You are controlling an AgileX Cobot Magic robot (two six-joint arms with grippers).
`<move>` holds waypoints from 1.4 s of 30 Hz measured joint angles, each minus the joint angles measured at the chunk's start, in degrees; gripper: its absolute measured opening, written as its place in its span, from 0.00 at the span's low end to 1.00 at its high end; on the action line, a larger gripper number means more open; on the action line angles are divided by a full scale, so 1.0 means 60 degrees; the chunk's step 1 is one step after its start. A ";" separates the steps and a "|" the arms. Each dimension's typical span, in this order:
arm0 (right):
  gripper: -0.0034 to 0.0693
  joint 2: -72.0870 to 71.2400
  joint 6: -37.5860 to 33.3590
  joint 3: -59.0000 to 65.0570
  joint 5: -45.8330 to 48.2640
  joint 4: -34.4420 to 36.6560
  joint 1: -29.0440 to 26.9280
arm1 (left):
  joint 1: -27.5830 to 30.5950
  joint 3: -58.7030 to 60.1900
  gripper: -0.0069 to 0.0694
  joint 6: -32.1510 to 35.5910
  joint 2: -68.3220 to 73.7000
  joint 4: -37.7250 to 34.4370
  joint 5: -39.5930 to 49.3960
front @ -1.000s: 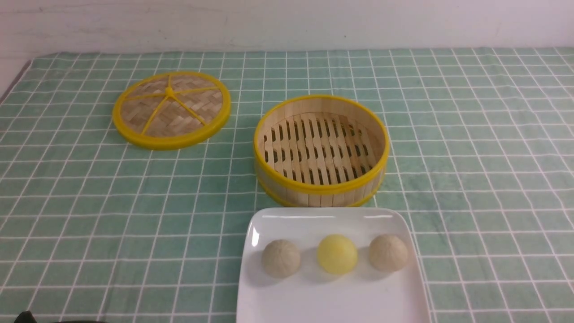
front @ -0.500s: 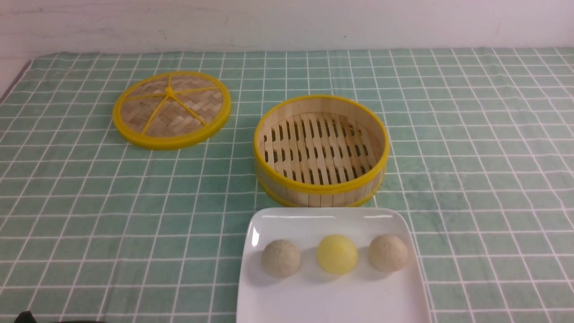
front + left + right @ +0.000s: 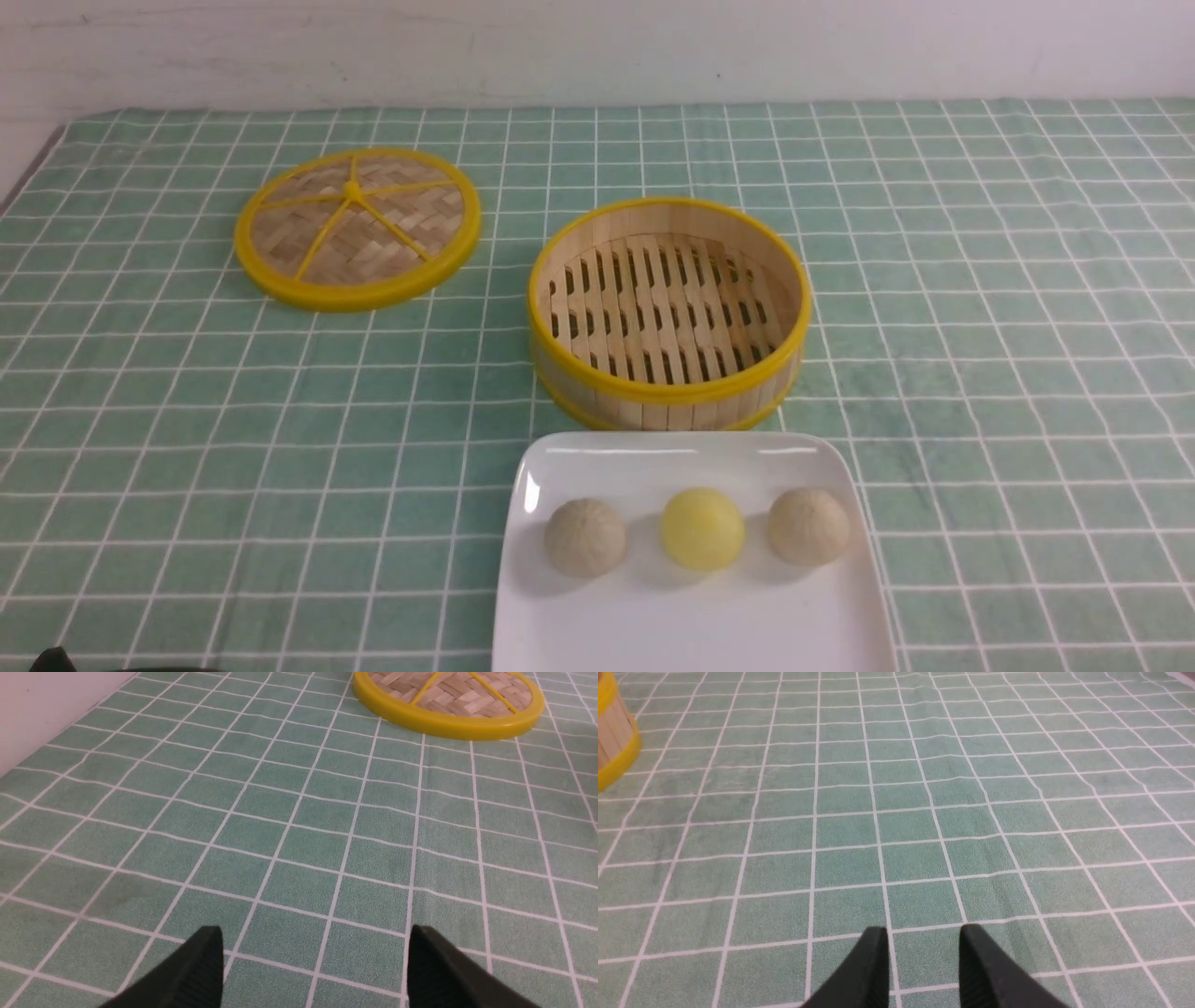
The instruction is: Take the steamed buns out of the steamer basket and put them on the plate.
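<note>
Three steamed buns (image 3: 697, 528) in a row on the white square plate (image 3: 597, 625) at the near edge of the desk, near its middle: pleated beige bun (image 3: 585, 536) to the left, smooth pale yellow bun (image 3: 702, 528) in the centre, second pleated beige bun (image 3: 808, 525) to the right, each apart from its neighbours. Bamboo steamer basket (image 3: 668, 392) just behind the plate, slatted floor bare, yellow rims. Woven lid (image 3: 357, 227) flat on the green checked tablecloth (image 3: 980, 327) toward the far left corner.

Likely light, soft and easily dented; probably best pinched gently across the widest part of the sides, never pressed from above. Task apparently complete, with no bun left in the basket.

Left gripper (image 3: 313, 947) with fingers spread wide over bare cloth, holding nothing. Right gripper (image 3: 923, 942) with fingers close together but a narrow gap between, nothing pinched
</note>
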 joint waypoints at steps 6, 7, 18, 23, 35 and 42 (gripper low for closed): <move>0.38 0.0000 0.0101 0.0000 -0.0003 0.0049 0.0000 | 0.0000 0.0000 0.78 0.0000 0.0000 0.0000 0.0000; 0.38 0.0000 0.0101 0.0000 -0.0003 0.0059 0.0000 | 0.0000 0.0000 0.78 0.0000 0.0000 0.0000 0.0000; 0.38 0.0000 0.0101 0.0000 -0.0003 0.0067 0.0777 | 0.0000 0.0000 0.78 0.0000 0.0000 0.0000 0.0000; 0.38 0.0000 0.0101 0.0000 -0.0003 0.0067 0.0790 | 0.0000 0.0000 0.78 0.0000 0.0000 0.0000 0.0000; 0.38 0.0000 0.0101 0.0000 -0.0003 0.0067 0.0790 | 0.0000 0.0000 0.78 0.0000 0.0000 0.0000 0.0000; 0.38 0.0000 0.0101 0.0000 -0.0003 0.0067 0.0790 | 0.0000 0.0000 0.78 0.0000 0.0000 0.0000 0.0000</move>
